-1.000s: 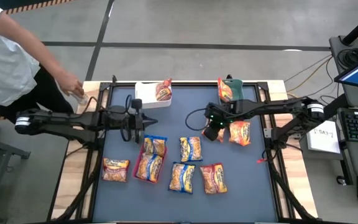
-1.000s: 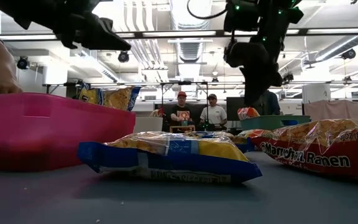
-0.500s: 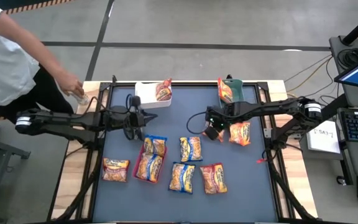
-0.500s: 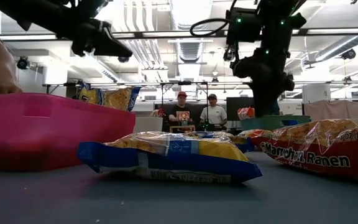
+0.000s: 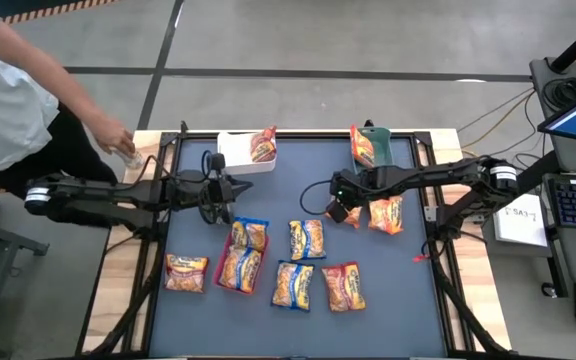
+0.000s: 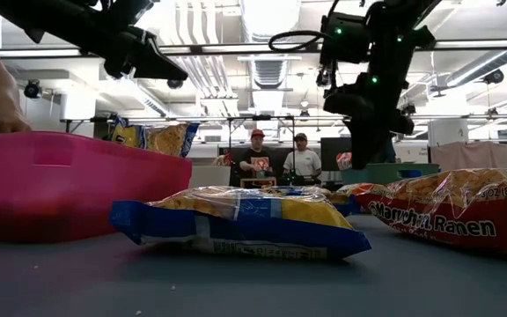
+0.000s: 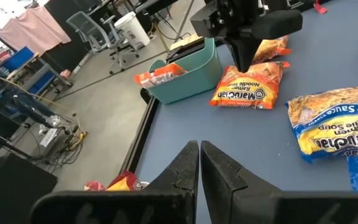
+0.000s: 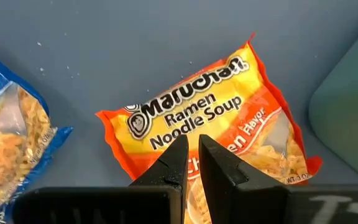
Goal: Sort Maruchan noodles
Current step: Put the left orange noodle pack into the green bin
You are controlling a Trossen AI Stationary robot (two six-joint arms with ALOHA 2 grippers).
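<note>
A dark blue-grey surface [image 5: 408, 300] was seen from above, framed by black rails over pale wooden boards. Maruchan noodles were spread across it: a blue-trimmed packet [image 5: 249, 234] near the middle, another blue-trimmed packet [image 5: 307, 239] just beside it, a third [image 5: 292, 285] toward the near edge, and a red-trimmed packet [image 5: 342, 287] next to that. A packet [image 5: 186, 272] lay near the left edge, and two packets in a red tray [image 5: 238, 268] lay beside it. An orange-trimmed packet [image 5: 386, 213] rested toward the right edge. At the far edge, a white bin [image 5: 238, 152] held a packet on the left, and a teal bin [image 5: 376, 141] held one on the right.

The right gripper [image 5: 336, 212] was held low over an orange packet [image 8: 204, 134] lying flat on the surface beside the teal bin; its fingers were drawn nearly together and held nothing. The left gripper [image 5: 240, 189] was poised above the surface near the white bin, its fingers likewise pressed close and empty.

A person in a white shirt [image 5: 3, 95] was leaning in at the far left corner, a hand [image 5: 118, 140] reaching to the wooden edge. In the low view, two people [image 6: 280, 160] were seen standing far back in a room with ceiling ducts and strip lights. Office chairs [image 7: 89, 31] and a concrete floor were visible beyond the surface in the left wrist view.
</note>
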